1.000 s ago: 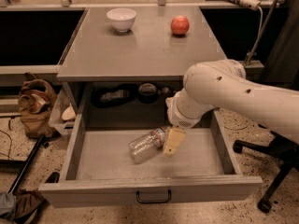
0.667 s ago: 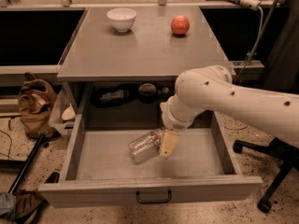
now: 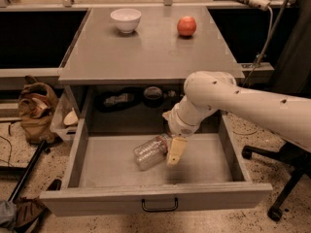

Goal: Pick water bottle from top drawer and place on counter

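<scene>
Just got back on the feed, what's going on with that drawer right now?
The top drawer is pulled open and the arm reaches down into it. The gripper is at the right end of the water bottle, which lies on its side on the drawer floor and is not yet on the counter. A white bowl and a red fruit sit at the counter's far end.

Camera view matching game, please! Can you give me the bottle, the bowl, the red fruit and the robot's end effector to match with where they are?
Things:
1. water bottle
2. white bowl
3. red fruit
4. end effector

Places:
A. on the counter, far right
B. reaching down into the open top drawer, beside the bottle
C. lying on its side on the drawer floor
D. on the counter, far left

Pairs: 1-C, 2-D, 3-A, 4-B
</scene>
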You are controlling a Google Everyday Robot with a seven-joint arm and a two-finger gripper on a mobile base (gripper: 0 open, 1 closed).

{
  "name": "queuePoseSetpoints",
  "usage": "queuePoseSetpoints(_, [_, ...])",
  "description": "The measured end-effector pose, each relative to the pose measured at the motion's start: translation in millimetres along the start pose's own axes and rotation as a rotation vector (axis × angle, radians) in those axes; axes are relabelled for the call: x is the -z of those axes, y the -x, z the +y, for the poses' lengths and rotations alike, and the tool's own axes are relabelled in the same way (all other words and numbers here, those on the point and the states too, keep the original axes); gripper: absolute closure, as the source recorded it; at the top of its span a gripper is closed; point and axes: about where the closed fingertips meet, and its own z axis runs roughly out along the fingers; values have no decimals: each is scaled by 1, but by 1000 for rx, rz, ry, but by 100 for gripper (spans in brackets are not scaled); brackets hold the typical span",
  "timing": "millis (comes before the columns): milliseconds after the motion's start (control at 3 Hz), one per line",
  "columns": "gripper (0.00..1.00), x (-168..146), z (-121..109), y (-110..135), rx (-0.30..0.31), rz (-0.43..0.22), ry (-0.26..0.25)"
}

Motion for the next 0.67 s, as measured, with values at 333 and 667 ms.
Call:
queuePoseSetpoints(333, [0, -13, -2, -4, 1, -47, 61])
queuePoseSetpoints(667, [0, -23, -2, -4, 3, -81, 108])
